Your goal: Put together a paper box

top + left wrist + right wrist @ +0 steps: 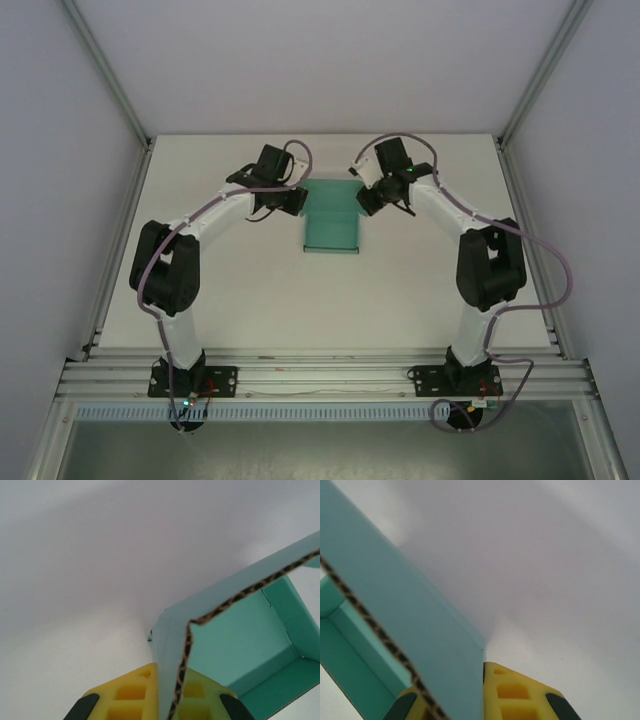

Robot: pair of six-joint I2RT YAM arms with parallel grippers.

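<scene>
Your left gripper [170,682] clamps one raised wall of the paper box [331,228] between its fingers. Your right gripper [451,692] clamps the opposite wall, probably holding both sides upright for folding.

teal paper box [330,218] half-folded, side walls standing up, corrugated cut edges showing, inside open, on the table [250,300], centre, toward the far edge

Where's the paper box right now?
Top view: the paper box sits on the table, far of centre, between the left gripper clamping its left wall and the right gripper clamping its right wall.
</scene>
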